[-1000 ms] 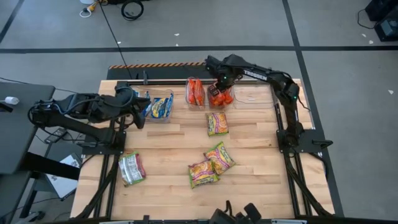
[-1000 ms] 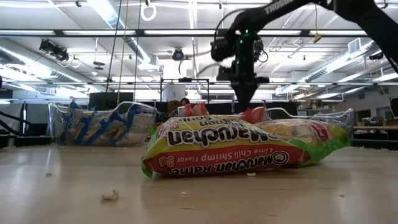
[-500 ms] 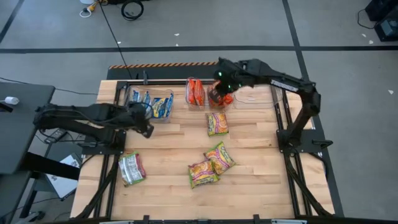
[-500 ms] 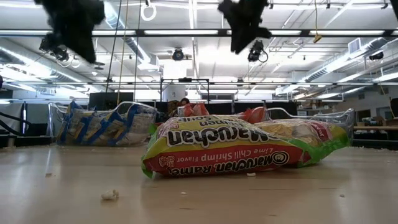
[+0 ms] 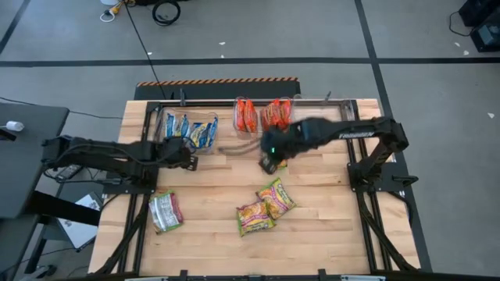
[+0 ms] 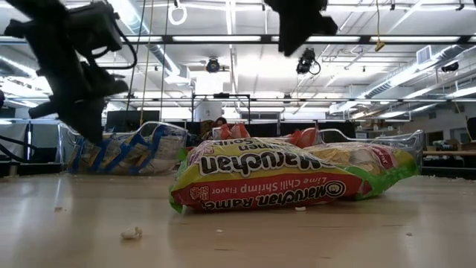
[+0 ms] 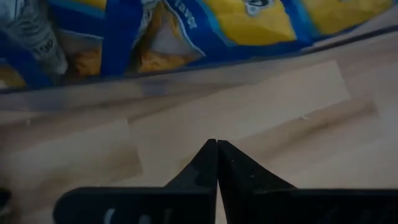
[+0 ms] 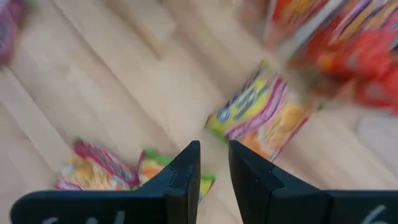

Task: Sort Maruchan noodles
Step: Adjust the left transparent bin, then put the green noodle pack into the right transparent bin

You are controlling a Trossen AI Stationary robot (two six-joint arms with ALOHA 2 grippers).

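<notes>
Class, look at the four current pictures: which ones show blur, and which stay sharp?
High view: right arm smeared, packets sharp. Low view: the lime chili shrimp packet is crisp, with both arms dark against bright ceiling lights. Right wrist view: table and yellow-green packet streaked. Left wrist view: blue-yellow packets soft.

yellow-green packets (image 5: 273, 197): 4 | clear bins (image 5: 191, 133): 4 | arms: 2

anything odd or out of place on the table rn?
Mostly normal mid-sort: four Maruchan noodles packets lie loose, two of them overlapping, one alone near the left edge. Only stray item is a small crumb on the wood. Nothing spilled or torn.
</notes>
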